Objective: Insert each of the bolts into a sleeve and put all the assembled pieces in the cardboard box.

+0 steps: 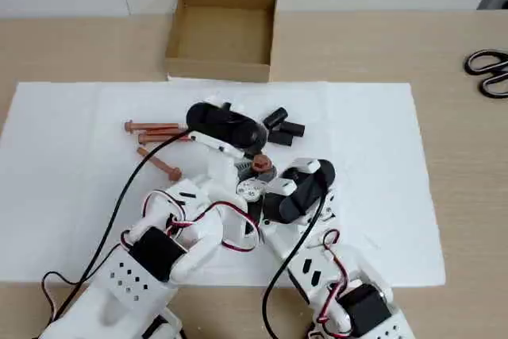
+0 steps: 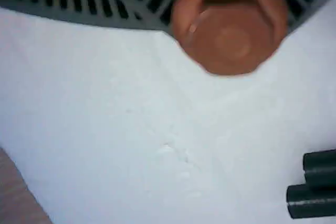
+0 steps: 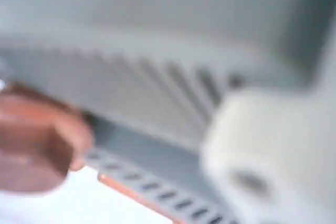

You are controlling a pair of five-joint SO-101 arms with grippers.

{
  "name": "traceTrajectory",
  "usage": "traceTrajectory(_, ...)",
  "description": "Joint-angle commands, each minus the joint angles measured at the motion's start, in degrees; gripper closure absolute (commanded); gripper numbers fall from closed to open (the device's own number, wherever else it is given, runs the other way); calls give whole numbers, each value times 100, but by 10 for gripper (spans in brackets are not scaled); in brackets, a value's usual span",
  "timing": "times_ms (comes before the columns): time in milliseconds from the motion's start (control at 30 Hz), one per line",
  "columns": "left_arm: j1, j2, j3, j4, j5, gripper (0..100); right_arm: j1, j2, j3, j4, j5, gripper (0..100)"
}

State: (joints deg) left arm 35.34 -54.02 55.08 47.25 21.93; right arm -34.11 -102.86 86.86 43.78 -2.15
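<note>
Far left on the white paper sheet (image 1: 55,196): three loose bolts (image 1: 155,127), copper-brown, two lying nearly parallel and a third angled just below them, all apart from both arms. Cardboard box (image 1: 221,61) stands on the table (image 1: 79,45) past the sheet's far edge, left of centre, nothing visible inside. Left arm comes in from the near left corner. Left end effector (image 1: 248,166) sits mid-sheet, right of the loose bolts. One bolt (image 1: 263,163) is right at it, head turned upward. In the left wrist view that bolt's (image 2: 228,24) hex head lies hard against a dark ribbed part, above the paper. Clenched on it or merely alongside: cannot tell. Black sleeves (image 1: 283,127) lie clustered just beyond this spot, toward the box, untouched; two of them (image 2: 315,190) show side by side on the paper in the left wrist view. Right end effector (image 1: 255,190) sits just near-side of the same bolt, its arm entering from the near right. The right wrist view has the bolt head (image 3: 37,145) close beside a grey ribbed surface; released or clenched, cannot tell. Far right, off the sheet: scissors (image 1: 488,73) on the table.
</note>
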Motion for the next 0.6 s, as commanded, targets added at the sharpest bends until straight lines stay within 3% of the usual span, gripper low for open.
traceTrajectory(0, 18, -18, -92, 114, -299, 994, 4, -110, -123, -136, -26, 995)
traceTrajectory(100, 18, -9, -92, 132, -633, 976, 4, -110, -123, -136, -26, 995)
traceTrajectory(200, -79, -26, -110, 229, -774, 847, 4, -110, -123, -136, -26, 995)
traceTrajectory(333, -387, -35, -400, 844, -352, 697, 13, -92, -88, -136, -26, 995)
traceTrajectory(567, -1662, -35, -1648, 2075, -273, 675, 576, -75, -141, 119, 9, 995)
